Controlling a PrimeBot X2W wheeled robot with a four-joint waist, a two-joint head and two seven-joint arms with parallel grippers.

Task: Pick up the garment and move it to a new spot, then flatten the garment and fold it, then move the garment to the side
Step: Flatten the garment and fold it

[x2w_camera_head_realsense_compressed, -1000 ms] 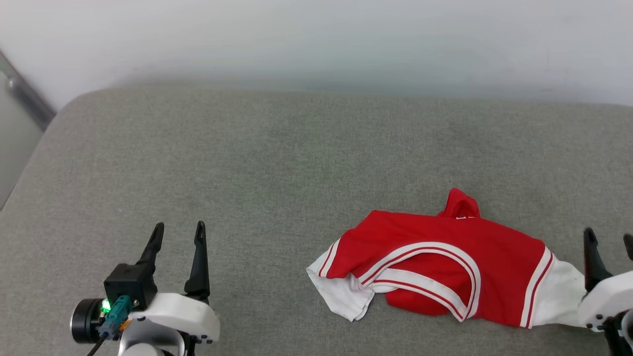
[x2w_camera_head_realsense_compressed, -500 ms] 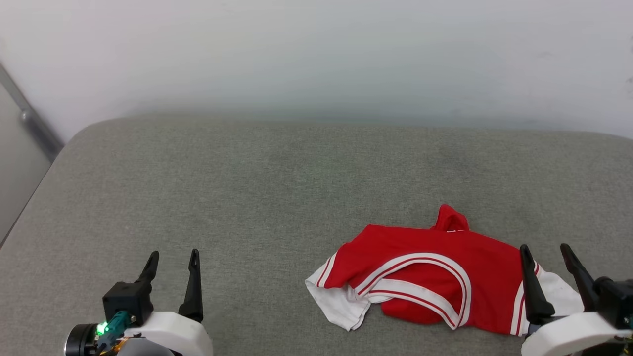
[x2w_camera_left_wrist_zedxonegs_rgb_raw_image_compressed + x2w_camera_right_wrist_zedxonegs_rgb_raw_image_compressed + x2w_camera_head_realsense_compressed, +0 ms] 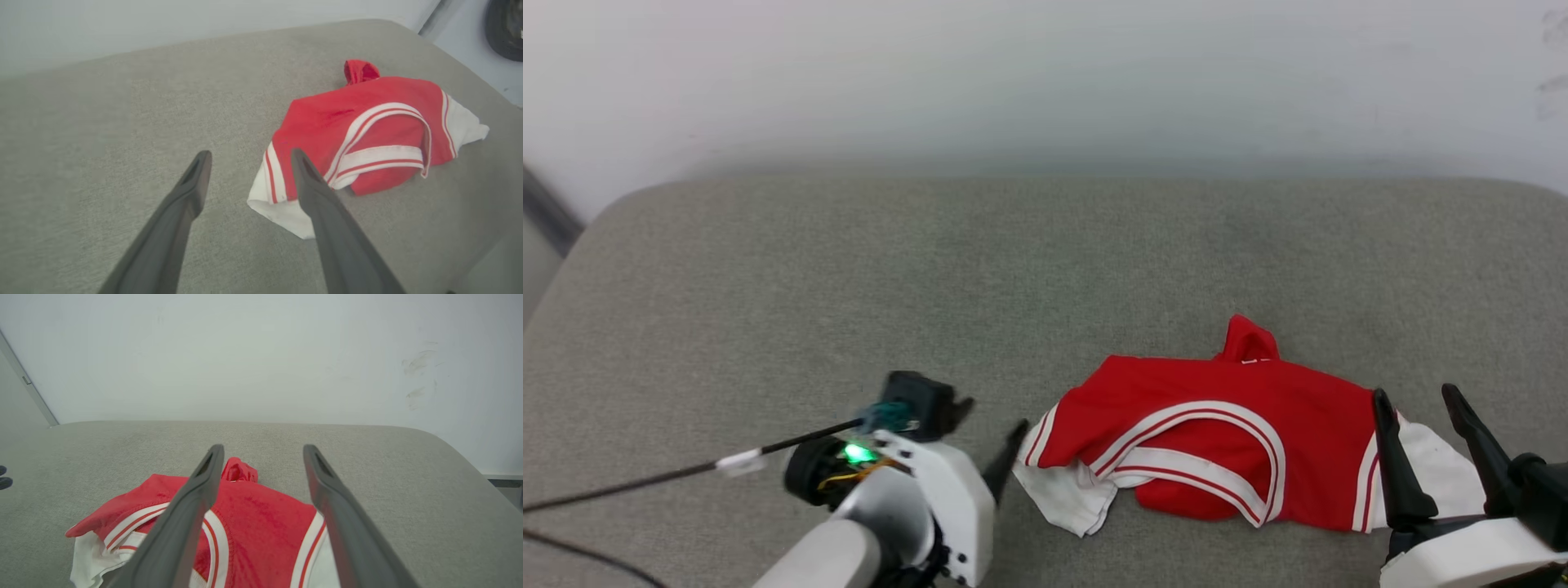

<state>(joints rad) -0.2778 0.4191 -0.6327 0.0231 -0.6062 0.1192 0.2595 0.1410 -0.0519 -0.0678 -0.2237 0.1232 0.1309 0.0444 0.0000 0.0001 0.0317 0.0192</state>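
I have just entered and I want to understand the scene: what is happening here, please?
A two-armed robot is about to handle a red jersey shirt with white short sleeves, which lies crumpled on a grey fabric cushion. Its left gripper is open beside the shirt's left sleeve, and its right gripper is open at the right sleeve. Neither holds fabric yet; nothing is flattened or folded.

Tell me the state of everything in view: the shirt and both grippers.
shirt, crumpled and unfolded, lying loose on the grey cushion, not held
left gripper, open, empty, at the shirt's left end
right gripper, open, empty, over the shirt's right end
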